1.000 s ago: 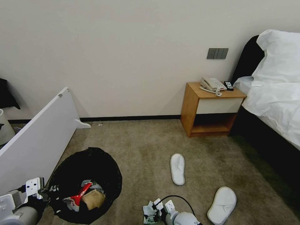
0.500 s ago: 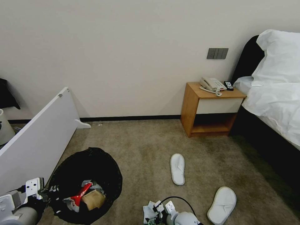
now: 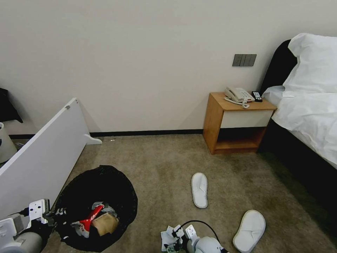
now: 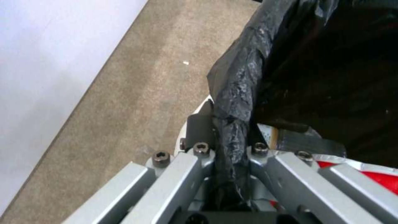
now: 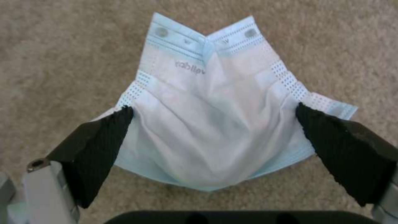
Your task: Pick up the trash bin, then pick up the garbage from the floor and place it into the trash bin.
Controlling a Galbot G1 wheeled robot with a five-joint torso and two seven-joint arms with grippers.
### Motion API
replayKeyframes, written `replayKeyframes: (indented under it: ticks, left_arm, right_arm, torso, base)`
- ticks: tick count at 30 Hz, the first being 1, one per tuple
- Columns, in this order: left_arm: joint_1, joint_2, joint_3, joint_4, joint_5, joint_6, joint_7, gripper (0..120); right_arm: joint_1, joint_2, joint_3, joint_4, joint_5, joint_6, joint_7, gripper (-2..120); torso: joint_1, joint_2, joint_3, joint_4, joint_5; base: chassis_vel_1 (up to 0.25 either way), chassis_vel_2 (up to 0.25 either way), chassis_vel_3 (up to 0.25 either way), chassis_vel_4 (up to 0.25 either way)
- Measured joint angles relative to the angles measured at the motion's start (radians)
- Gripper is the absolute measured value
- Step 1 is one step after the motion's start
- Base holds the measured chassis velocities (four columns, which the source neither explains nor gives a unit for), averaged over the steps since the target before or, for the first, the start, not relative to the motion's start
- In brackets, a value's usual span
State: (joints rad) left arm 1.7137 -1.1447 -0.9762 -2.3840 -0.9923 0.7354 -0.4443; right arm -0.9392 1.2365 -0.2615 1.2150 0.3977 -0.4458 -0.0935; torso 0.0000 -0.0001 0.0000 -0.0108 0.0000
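Observation:
The trash bin [image 3: 117, 182], lined with a black bag, is held up off the carpet at the lower left. In it lie a red and silver wrapper and a brown cardboard scrap [image 3: 104, 224]. My left gripper [image 3: 58, 212] is shut on the bin's bag-covered rim [image 4: 240, 84]; in the left wrist view the left gripper [image 4: 226, 124] pinches the black plastic. My right gripper [image 5: 213, 124] is open low over the carpet, its black fingers [image 5: 104, 140] on either side of a white and pale blue piece of garbage [image 5: 207, 102]. In the head view the right gripper [image 3: 175, 240] is at the bottom edge, and two white slippers [image 3: 199, 189] [image 3: 250, 230] lie to its right.
A white board [image 3: 42, 158] leans close along the bin's left side. A wooden nightstand [image 3: 238, 121] with a phone stands at the wall, and a bed [image 3: 309, 116] runs down the right. A pale bin [image 3: 5, 142] sits at the far left. Open carpet lies between bin and slippers.
My right gripper has sunk slightly lower over the piece of garbage on the carpet. The left gripper and the bin have stayed put.

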Motion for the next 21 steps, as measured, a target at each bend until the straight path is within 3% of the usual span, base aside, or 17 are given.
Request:
replayKeyframes:
  ticks: [5, 7, 10, 12, 14, 16, 21]
  left_arm:
    - [0.0, 0.0, 0.0, 0.0, -0.002, 0.0, 0.0, 2]
    - [0.001, 0.001, 0.0, 0.0, -0.002, 0.0, 0.0, 2]
    - [0.0, 0.001, 0.0, -0.001, -0.002, 0.0, 0.0, 2]
    - [-0.001, 0.001, 0.0, -0.001, -0.003, 0.0, 0.0, 2]
    - [-0.001, 0.001, 0.0, -0.001, -0.003, 0.0, 0.0, 2]
    - [0.0, 0.001, 0.0, -0.001, -0.003, 0.0, 0.0, 2]
    - [-0.001, 0.001, 0.001, -0.001, -0.003, 0.0, 0.0, 2]
  right_arm:
    - [0.006, 0.008, 0.017, -0.017, -0.001, 0.01, -0.001, 87]
    - [0.007, 0.007, 0.021, -0.016, -0.003, 0.013, -0.002, 76]
    - [0.007, 0.005, 0.021, -0.015, -0.007, 0.016, -0.003, 70]
    - [0.006, 0.003, 0.022, -0.013, -0.01, 0.018, -0.004, 57]
    - [0.006, 0.003, 0.022, -0.013, -0.01, 0.018, -0.004, 57]
    - [0.005, 0.001, 0.023, -0.009, -0.011, 0.021, -0.007, 42]
    - [0.001, -0.006, 0.024, 0.002, -0.012, 0.021, -0.007, 26]
  torso:
    - [0.0, 0.0, 0.0, 0.0, -0.0001]
    - [0.0, 0.0, 0.0, 0.0, 0.0]
    - [0.0, 0.0, 0.0, 0.0, -0.0001]
    - [0.0, 0.0, 0.0, 0.0, 0.0]
    - [0.0, 0.0, 0.0, 0.0, 0.0]
    - [0.0, 0.0, 0.0, 0.0001, 0.0001]
    - [0.0, 0.0, 0.0, 0.0001, 0.0001]
  base:
    - [0.0, 0.0, 0.0, 0.0]
    - [0.0, 0.0, 0.0, 0.0]
    - [0.0, 0.0, 0.0, 0.0]
    - [0.0, 0.0, 0.0, 0.0]
    - [0.0, 0.0, 0.0, 0.0]
    - [0.0, 0.0, 0.0, 0.0]
    - [0.0, 0.0, 0.0, 0.0]
